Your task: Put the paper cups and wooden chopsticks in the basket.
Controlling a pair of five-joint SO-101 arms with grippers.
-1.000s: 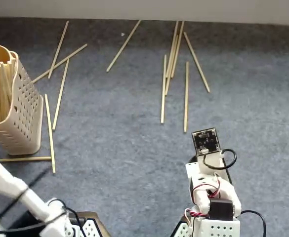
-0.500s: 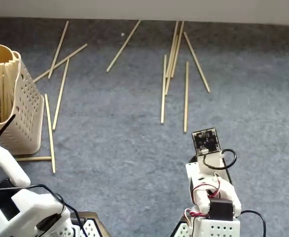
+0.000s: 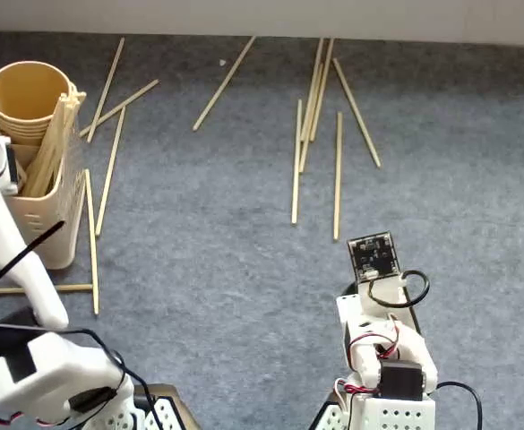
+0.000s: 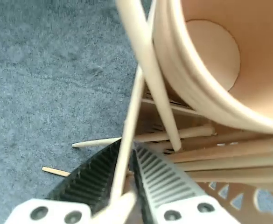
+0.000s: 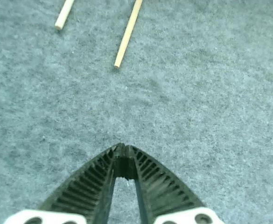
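Observation:
A cream perforated basket (image 3: pixel 54 224) stands at the left and holds stacked paper cups (image 3: pixel 27 94) and several wooden chopsticks (image 3: pixel 54 143). My left arm (image 3: pixel 6 242) rises beside it. In the left wrist view my left gripper (image 4: pixel 129 151) is shut on the basket's rim. My right gripper (image 5: pixel 123 161) is shut on nothing, low over the carpet near two chopstick ends (image 5: pixel 128 33). The right arm (image 3: pixel 378 269) sits folded at the bottom right.
Several loose chopsticks lie on the grey carpet: a cluster at the centre back (image 3: pixel 308 116), one at the back middle (image 3: pixel 224 82), some just right of the basket (image 3: pixel 91 242) and one in front of it (image 3: pixel 38 288). A pale wall edge (image 3: pixel 262 18) runs along the back.
My left arm has swung up from the bottom left to the basket. The basket and its cups have shifted right and stand more upright. The right arm has not moved.

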